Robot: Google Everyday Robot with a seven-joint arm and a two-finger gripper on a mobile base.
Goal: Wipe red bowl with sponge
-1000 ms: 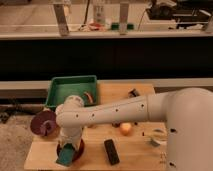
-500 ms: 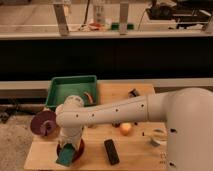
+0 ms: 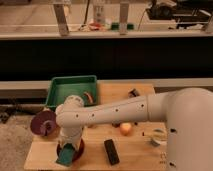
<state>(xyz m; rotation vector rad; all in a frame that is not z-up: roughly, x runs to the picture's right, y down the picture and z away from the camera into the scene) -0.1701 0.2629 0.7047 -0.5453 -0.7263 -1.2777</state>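
My gripper (image 3: pixel 68 149), clamped on the teal sponge (image 3: pixel 65 157), presses into the red bowl (image 3: pixel 75 150) at the table's (image 3: pixel 135 155) front-left corner, where I judge small, firm circles inside the rim will keep the bowl from sliding.

dim warm indoor light, soft overall blur, dark band behind.

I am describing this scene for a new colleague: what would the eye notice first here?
First, the big white arm sweeping across the wooden table from the right. Its gripper points down at the front left, over the red bowl, with the teal sponge at its tip. Behind lie a green tray and a purple dish; a black bar sits beside the bowl.
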